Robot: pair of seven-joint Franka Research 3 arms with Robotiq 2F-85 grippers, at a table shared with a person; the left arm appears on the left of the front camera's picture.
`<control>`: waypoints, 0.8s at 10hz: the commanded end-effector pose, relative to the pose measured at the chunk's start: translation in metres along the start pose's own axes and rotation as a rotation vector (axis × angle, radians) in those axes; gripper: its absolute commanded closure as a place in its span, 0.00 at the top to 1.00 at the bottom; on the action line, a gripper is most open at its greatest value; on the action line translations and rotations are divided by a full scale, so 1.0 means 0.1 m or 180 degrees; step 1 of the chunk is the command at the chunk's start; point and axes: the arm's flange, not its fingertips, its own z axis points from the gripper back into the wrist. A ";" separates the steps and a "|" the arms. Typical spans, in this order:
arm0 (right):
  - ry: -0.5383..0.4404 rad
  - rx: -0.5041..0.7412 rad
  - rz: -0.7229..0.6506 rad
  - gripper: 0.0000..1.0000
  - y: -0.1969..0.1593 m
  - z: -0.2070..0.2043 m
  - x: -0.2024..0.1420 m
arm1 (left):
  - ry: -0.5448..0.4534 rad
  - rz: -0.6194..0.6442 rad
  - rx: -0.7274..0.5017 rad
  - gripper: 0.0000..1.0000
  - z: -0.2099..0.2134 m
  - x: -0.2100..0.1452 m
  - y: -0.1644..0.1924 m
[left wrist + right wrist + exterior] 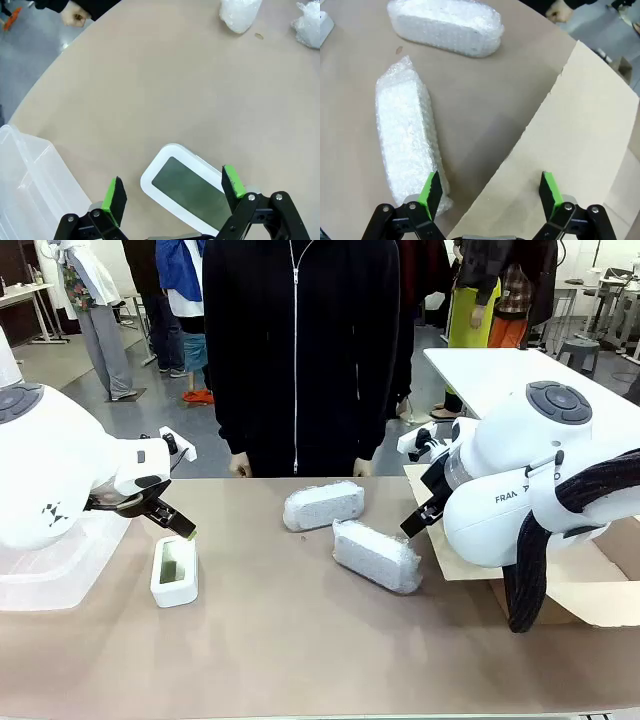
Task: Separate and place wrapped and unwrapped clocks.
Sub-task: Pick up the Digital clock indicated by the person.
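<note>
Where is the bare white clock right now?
In the front view the clock lies screen-up on the table's left side, just below the open left gripper and beside a clear plastic bin.

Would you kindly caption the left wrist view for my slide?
Open left gripper poised over the bare white clock lying screen-up on the table.
</note>
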 end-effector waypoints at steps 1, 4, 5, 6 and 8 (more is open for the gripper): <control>0.0000 0.0000 0.0000 1.00 0.00 0.00 0.00 | 0.0000 0.0000 0.0000 1.00 0.00 0.00 0.00; 0.0000 0.0000 0.0000 1.00 0.00 0.00 0.00 | 0.0000 0.0000 0.0000 1.00 0.00 0.00 0.00; 0.0000 0.0000 0.0000 1.00 0.00 0.00 0.00 | 0.0000 0.0000 0.0000 1.00 0.00 0.00 0.00; 0.0000 0.0000 0.0000 1.00 0.00 0.00 0.00 | 0.0000 0.0000 0.0000 1.00 0.00 0.00 0.00; 0.0000 0.0000 0.0000 1.00 0.00 0.00 0.00 | 0.0000 0.0000 0.0000 1.00 0.00 0.00 0.00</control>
